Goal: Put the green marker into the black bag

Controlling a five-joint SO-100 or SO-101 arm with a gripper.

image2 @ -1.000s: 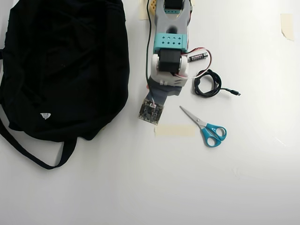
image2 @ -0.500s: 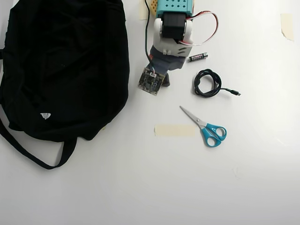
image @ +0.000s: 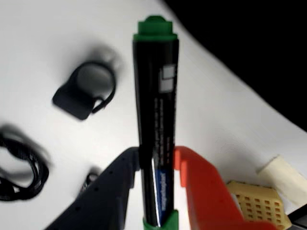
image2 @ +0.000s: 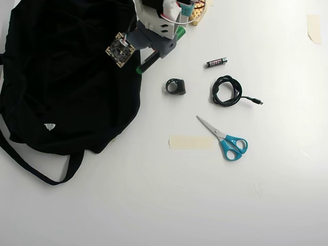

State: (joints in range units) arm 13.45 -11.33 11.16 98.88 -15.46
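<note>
white table below; gripper (image: 156, 165) clamps the green marker (image: 156, 110), at the black bag's (image2: 66, 77) edge

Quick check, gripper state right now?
Gripper: closed on the green marker, held lifted at the edge of the black bag.

One each — marker (image2: 154, 58), bag (image2: 66, 77), scissors (image2: 225, 138), battery (image2: 217, 62), cable (image2: 227, 91).

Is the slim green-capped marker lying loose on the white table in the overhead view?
No: the green-capped marker is clamped in the gripper, raised at the edge of the black fabric bag.
</note>
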